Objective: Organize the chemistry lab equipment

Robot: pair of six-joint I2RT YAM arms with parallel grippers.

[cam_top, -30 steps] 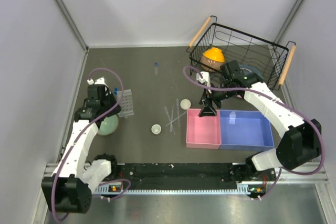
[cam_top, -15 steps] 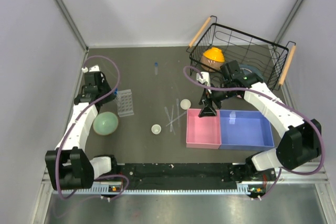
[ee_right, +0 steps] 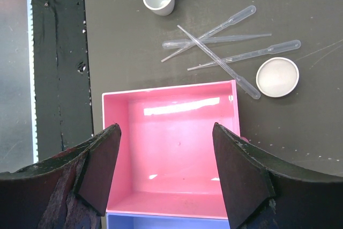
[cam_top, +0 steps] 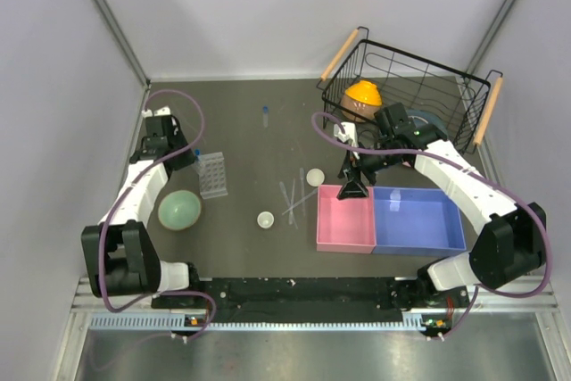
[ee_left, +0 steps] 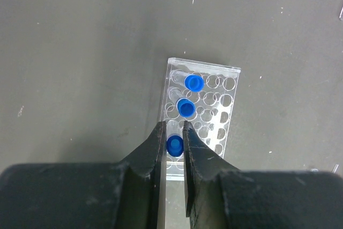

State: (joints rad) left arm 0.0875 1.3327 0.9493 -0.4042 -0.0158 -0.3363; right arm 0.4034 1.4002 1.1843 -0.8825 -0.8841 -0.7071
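Clear, hole-dotted rack [ee_left: 217, 113] with two blue-capped tubes [ee_left: 193, 82] upright; third tube [ee_left: 174, 146] pinched in left gripper [ee_left: 172, 125], over rack. Right gripper [ee_right: 165, 132] spread wide, empty, over glossy pink bin [ee_right: 169, 88].

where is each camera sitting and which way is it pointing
Top external: fixed above and behind the arms, looking down on the table; both arms show, left hand by the tube rack, right hand at the pink tray.
Left wrist: on that wrist, facing down past its fingers at the tube rack and blue-capped tubes.
Right wrist: facing down between its spread fingers at the pink tray, pipettes and white dishes.
Shared: top and left wrist, the tube rack; top and right wrist, the pink tray and pipettes.
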